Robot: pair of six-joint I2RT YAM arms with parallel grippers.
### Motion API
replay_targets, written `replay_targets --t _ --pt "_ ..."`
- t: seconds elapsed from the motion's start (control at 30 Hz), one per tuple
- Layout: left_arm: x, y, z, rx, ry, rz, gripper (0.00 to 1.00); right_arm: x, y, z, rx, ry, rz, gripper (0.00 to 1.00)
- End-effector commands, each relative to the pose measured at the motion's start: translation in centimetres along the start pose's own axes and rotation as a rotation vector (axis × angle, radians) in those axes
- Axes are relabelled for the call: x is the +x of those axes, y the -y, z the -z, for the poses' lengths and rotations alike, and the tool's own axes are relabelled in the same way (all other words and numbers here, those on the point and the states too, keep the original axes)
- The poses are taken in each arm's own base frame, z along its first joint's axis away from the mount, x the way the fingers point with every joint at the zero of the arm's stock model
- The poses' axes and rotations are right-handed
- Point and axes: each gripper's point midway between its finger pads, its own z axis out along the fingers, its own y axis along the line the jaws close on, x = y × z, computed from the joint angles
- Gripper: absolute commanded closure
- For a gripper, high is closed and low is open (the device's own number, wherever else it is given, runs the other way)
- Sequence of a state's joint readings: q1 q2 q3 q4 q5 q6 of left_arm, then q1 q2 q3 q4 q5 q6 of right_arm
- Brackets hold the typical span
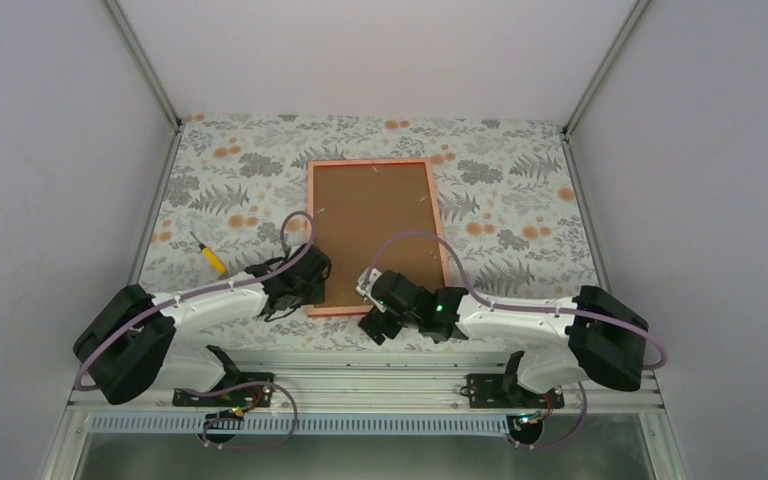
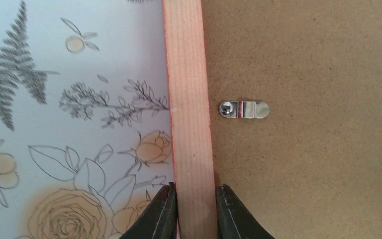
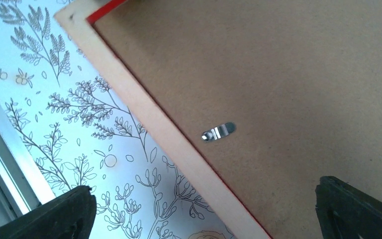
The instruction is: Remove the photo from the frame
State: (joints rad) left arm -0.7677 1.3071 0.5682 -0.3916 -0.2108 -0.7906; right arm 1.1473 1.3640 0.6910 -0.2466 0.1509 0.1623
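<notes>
Fingertips of the left gripper sit on both sides of the pale wooden rail of the frame and press against it, so the rail is pinched, at about 7 o'clock of the frame in the top view. The right gripper hangs spread fully wide and holds nothing, above the rail at about 6 o'clock. The frame lies face down in the middle of the flowered table, with its brown back board upward. The photo is not visible and, I judge, it is under this board. A small metal clip lies on the board at 1 o'clock from the left fingertips, and a second clip shows just inside the rail in the right wrist view. Whether these clips lock the board I cannot tell. To do this step well, the left grip should only steady the frame and not lift it, while one right finger comes down beside a clip and turns it gently. Hard pressure could slide the frame.
</notes>
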Motion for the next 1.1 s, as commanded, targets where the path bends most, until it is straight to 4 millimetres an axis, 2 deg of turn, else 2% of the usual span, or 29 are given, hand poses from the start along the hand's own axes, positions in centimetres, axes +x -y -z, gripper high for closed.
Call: replay_targets --t 0.0,0.1,0.2,0.27,0.33,0.4,0.53,0.77,0.9,1.07 --pt "-3.7 1.5 1.4 0.021 0.097 -0.018 0.88 -0.3 -0.1 -0.3 0.090 0.024 0.145 0.00" --pt "-4.7 1.7 2.1 0.029 0.113 -0.017 0.91 -0.1 -0.4 -0.7 0.137 0.020 0.212 0.00" --pt "-5.5 1.8 3.0 0.041 0.132 -0.014 0.91 0.0 0.0 -1.1 0.251 0.017 0.293 0.00" --pt "-5.9 2.0 3.4 0.050 0.139 -0.012 0.91 0.1 1.0 -1.5 0.344 0.008 0.335 0.00" --pt "-6.0 2.2 3.8 0.065 0.143 -0.010 0.91 -0.1 2.2 -1.7 0.433 0.004 0.344 0.02" --pt "-5.9 2.3 3.9 0.078 0.138 -0.012 0.92 -0.5 1.8 -1.7 0.477 0.030 0.379 0.04" --pt "-5.8 2.4 4.1 0.089 0.135 -0.011 0.92 -1.3 2.7 -1.4 0.584 0.083 0.405 0.09" --pt "-5.5 3.0 4.1 0.127 0.125 -0.010 0.92 -2.3 3.0 -1.5 0.679 0.135 0.480 0.20" --pt "-5.6 3.2 4.4 0.137 0.129 -0.008 0.92 -1.1 3.3 -3.1 0.732 0.058 0.562 0.22" --pt "-5.9 3.0 4.8 0.131 0.136 -0.010 0.92 -0.3 3.5 -3.9 0.763 0.025 0.598 0.27"
